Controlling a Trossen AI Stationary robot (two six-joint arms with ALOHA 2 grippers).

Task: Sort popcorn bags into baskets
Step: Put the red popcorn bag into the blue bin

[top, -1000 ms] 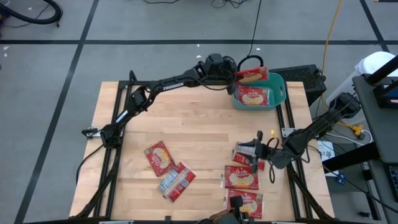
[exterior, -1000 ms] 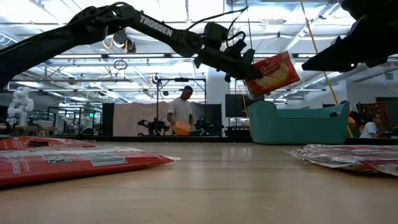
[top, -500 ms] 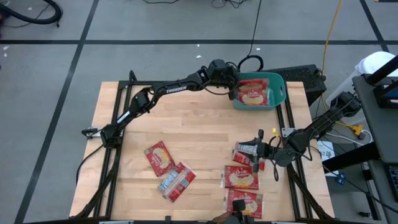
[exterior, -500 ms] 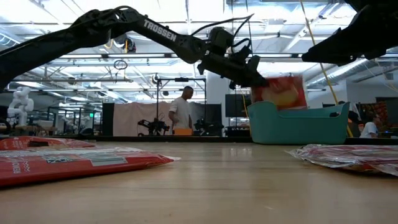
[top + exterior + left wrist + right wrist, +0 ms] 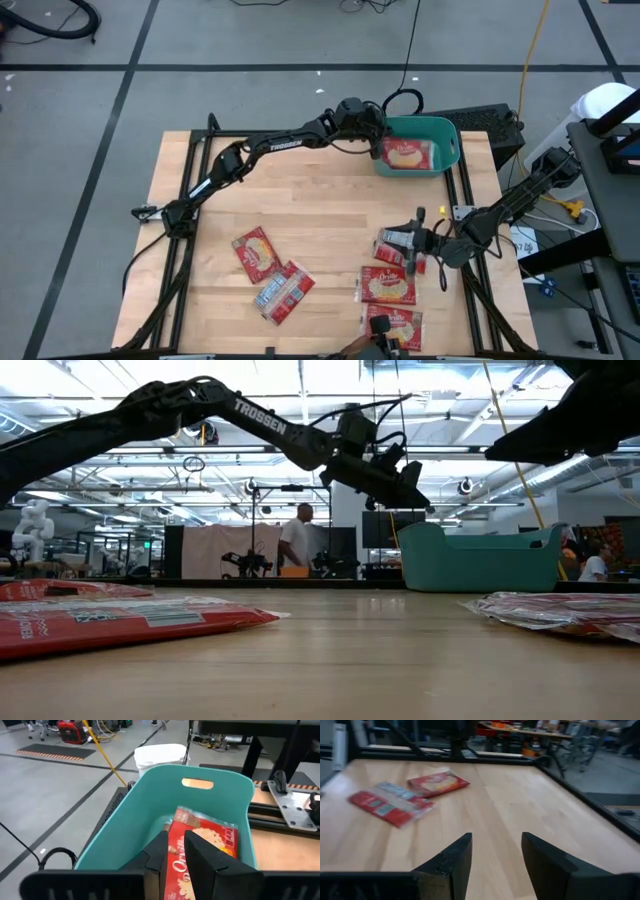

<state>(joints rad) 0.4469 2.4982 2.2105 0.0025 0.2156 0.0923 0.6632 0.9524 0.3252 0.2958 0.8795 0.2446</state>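
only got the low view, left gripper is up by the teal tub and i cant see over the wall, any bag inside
Observer: Yes. The high view shows a red popcorn bag lying in the teal tub, popcorn picture up.
Operator: is the gripper holding anything
Observer: No. In the left wrist view the left gripper has its fingers slightly apart with nothing between them, above the tub's near rim.
Operator: and the right arm
Observer: From above, the right gripper sits well above the loose bags on the table's right side, open and empty.
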